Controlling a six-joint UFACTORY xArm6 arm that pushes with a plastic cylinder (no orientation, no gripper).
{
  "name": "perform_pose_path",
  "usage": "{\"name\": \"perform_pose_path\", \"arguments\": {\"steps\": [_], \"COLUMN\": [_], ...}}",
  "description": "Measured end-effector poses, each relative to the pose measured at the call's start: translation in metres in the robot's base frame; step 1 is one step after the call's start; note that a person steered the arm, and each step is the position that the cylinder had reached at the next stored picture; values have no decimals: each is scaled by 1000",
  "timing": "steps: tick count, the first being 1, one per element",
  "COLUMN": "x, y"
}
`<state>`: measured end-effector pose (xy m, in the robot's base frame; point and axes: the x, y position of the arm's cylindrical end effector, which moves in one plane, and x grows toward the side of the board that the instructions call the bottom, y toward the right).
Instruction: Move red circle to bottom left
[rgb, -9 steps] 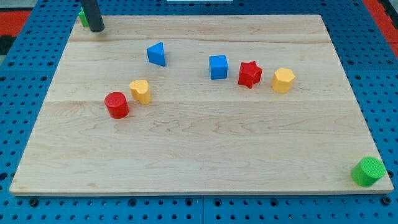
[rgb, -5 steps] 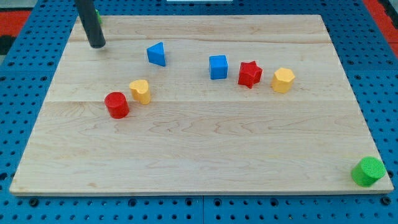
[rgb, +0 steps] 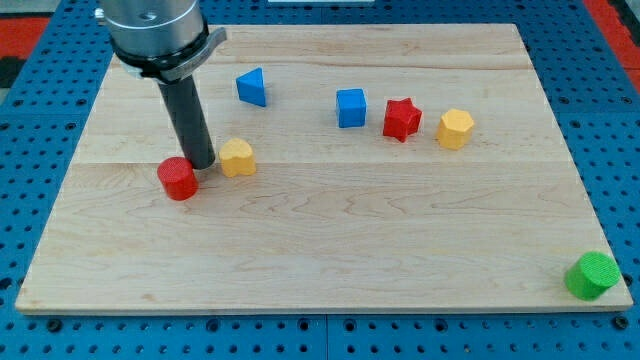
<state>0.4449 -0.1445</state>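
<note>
- Board: pale wood, fills most of the view, lying on a blue pegboard.
- Arm: grey housing at the board's 10 o'clock corner, a dark rod dropping from it. It carries no fingers, so there is nothing to open or close.
- My tip: down on the board, wedged between two blocks, touching the red circle at its 2 o'clock side and just beside the yellow block on its 9 o'clock side.
- Red circle: left of board centre, at about 9 o'clock, well apart from the bottom-left corner.
- Green circle: at the 4 o'clock corner, just inside the board's edge.
- Blue cube: above centre, at 12 o'clock.
- Red star: just beside the cube, on its 3 o'clock side.
- Yellow hexagon: near the star, at its 3 o'clock.
- Blue triangle: at 11 o'clock, well apart from the cube.
- Yellow block: shape unclear, 4 o'clock of the rod.
</note>
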Motion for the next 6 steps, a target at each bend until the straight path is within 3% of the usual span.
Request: {"name": "perform_pose_path", "arguments": {"steps": [2, 4, 6], "x": [54, 48, 47], "y": [-4, -1, -39]}}
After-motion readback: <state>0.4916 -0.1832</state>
